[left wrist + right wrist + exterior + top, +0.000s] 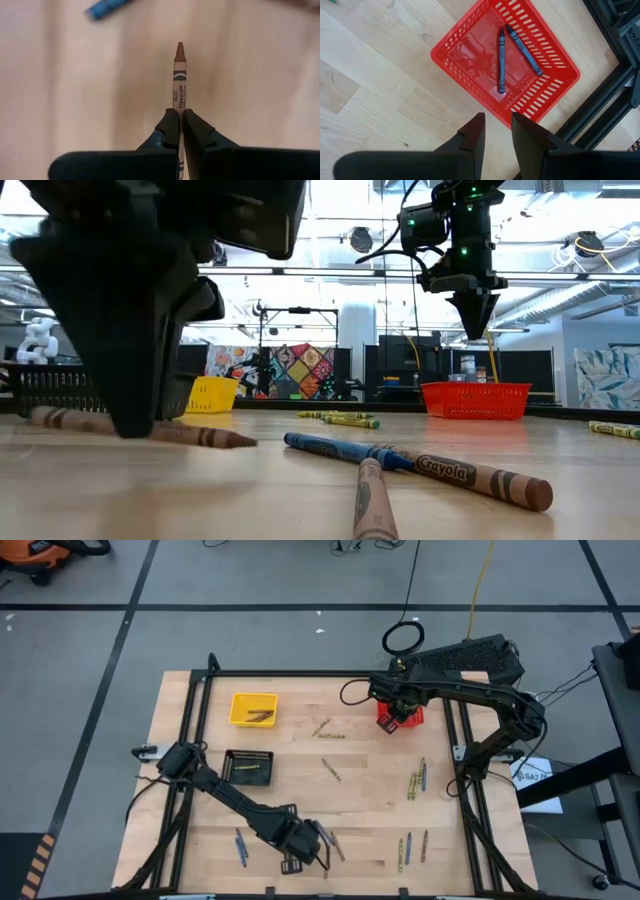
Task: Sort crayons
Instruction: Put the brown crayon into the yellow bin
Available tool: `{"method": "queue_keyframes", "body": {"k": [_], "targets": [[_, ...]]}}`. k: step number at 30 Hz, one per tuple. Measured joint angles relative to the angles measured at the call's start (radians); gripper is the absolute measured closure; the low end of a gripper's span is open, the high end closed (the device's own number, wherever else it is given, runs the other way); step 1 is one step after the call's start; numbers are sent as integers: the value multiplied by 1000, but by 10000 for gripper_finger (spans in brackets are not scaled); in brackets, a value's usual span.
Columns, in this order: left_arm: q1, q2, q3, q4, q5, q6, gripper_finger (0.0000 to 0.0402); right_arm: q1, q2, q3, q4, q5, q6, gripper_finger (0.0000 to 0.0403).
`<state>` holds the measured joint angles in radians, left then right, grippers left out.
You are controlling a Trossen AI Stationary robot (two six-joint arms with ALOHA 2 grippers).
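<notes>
**Left gripper pinched a brown crayon at the desk's front edge**

At the front of the desk [360,790], the left gripper [180,122] was moving just above the wood with its fingers [167,132] shut on a brown crayon [179,75], whose tip pointed away from the wrist. In the low view that crayon was held just off the desk in the dark gripper, with a blue crayon [335,449] and two more brown ones just beside it.

The right gripper [497,130] hung above the red basket [470,65] at the far right of the desk, fingers [472,135] spread and empty. Two blue crayons [501,60] lay in that basket. The yellow basket [253,708] and the black basket [247,766] on the left each held crayons too. Loose crayons [416,782] were scattered across the middle, the right side and the front of the desk.
</notes>
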<state>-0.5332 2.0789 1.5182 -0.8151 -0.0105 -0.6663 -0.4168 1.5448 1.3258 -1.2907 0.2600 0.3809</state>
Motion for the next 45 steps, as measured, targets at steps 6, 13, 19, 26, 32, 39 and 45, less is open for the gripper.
{"method": "queue_keyframes", "body": {"k": [6, 13, 19, 26, 32, 39, 45], "targets": [[0, -2, 44, -101, -42, 47, 400, 0, 0, 0, 0, 0, 0, 321], [12, -55, 45, -176, -93, 76, 398, 0, -1, 0, 0, 0, 0, 321], [32, -129, 45, -246, -164, 81, 400, 0, -1, 0, 6, 0, 0, 321], [36, -143, 45, -209, -135, 87, 401, 0, -1, -1, 6, 0, 0, 321], [34, -135, 45, -168, -110, 125, 401, 0, -1, -1, 8, 0, 14, 321], [36, -135, 45, -152, -32, 124, 401, 0, -1, -1, 7, 0, 25, 321], [37, -135, 45, -139, 45, 136, 396, 0, -1, -1, 7, 0, 26, 321]]}}
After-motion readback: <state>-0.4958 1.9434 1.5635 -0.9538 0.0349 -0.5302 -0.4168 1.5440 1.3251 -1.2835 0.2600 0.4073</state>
